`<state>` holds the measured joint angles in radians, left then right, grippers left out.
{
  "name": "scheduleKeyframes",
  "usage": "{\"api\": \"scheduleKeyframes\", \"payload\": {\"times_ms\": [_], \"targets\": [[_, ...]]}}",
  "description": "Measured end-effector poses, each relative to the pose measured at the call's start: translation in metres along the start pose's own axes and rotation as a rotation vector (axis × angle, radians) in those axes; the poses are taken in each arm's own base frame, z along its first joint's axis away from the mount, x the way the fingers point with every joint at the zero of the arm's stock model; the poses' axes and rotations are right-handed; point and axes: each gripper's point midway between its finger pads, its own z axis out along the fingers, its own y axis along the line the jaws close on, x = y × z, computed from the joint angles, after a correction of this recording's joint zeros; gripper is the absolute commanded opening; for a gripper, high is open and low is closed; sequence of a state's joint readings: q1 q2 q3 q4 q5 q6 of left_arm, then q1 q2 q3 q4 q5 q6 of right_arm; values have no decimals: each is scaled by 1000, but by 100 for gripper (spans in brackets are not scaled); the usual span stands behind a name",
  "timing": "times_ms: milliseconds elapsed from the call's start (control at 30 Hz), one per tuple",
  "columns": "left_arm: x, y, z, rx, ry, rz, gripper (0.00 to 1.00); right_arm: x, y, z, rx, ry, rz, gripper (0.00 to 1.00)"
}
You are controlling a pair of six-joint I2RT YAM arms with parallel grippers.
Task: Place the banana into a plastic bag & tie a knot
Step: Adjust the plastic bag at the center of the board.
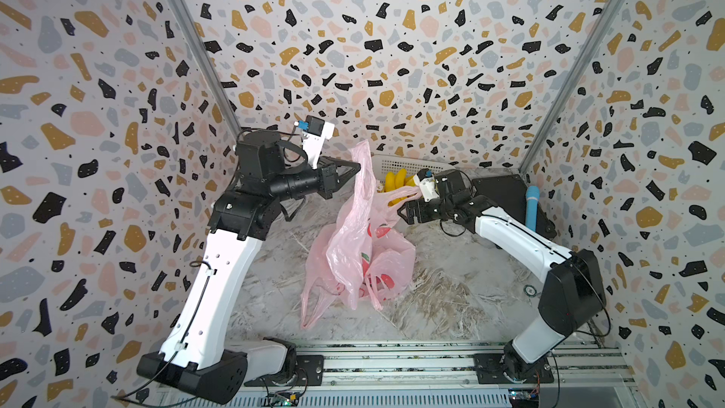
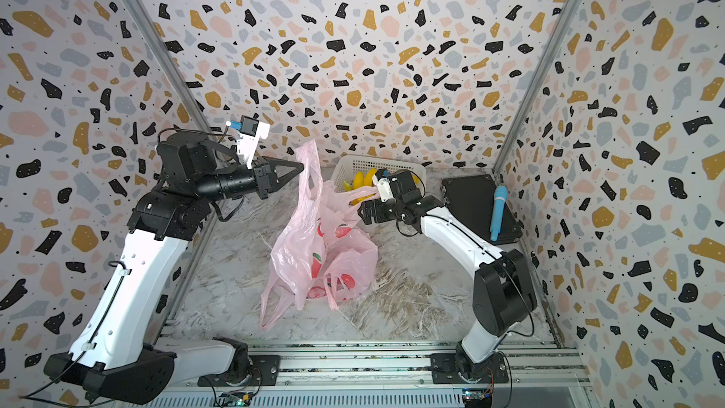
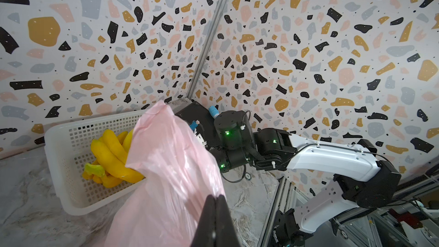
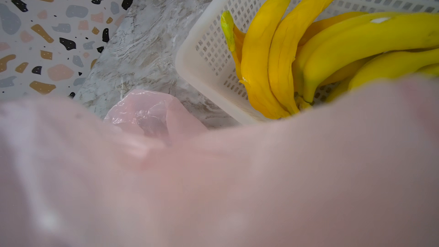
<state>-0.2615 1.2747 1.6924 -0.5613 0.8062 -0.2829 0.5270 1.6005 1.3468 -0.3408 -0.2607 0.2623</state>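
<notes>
A pink plastic bag (image 1: pixel 353 253) with red prints stands crumpled on the marble table in both top views. My left gripper (image 1: pixel 357 166) is shut on its upper edge (image 3: pixel 171 174) and holds that side lifted. The fingertips (image 3: pixel 215 197) are pressed together with the film between them. A bunch of yellow bananas (image 1: pixel 396 182) lies in the white basket (image 1: pixel 400 162) behind the bag, also seen from the wrists as bananas (image 3: pixel 111 153) and bananas (image 4: pixel 285 51). My right gripper (image 1: pixel 403 209) stands open at the bag's far side beside the basket. Blurred pink bag film (image 4: pixel 213 174) hides its jaws in the right wrist view.
A black case (image 1: pixel 506 190) with a blue cylinder (image 1: pixel 532 206) on it sits at the back right corner. Patterned walls close in three sides. The arms' metal rails (image 1: pixel 392 363) run along the front edge.
</notes>
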Motion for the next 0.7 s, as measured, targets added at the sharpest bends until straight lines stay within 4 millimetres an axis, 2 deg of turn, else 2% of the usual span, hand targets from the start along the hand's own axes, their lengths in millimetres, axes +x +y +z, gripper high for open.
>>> {"api": "scheduleKeyframes", "payload": {"times_ms": [100,233,333,433,700], "targets": [[-4,-7,-3,31,3,-12,0,-11,11,-39,-5,-66,-54,100],[-15,-21,-7,97,-3,-1,0,-35,37,-94,-61,-199,-131,99],[-16,-29,-7,152,9,-10,0,-45,58,-120,-137,-267,-178,98],[-14,-32,-4,212,30,-29,0,-49,71,-123,-204,-271,-209,96],[-16,-35,2,368,62,-61,0,-53,75,-96,-244,-192,-258,97]]}}
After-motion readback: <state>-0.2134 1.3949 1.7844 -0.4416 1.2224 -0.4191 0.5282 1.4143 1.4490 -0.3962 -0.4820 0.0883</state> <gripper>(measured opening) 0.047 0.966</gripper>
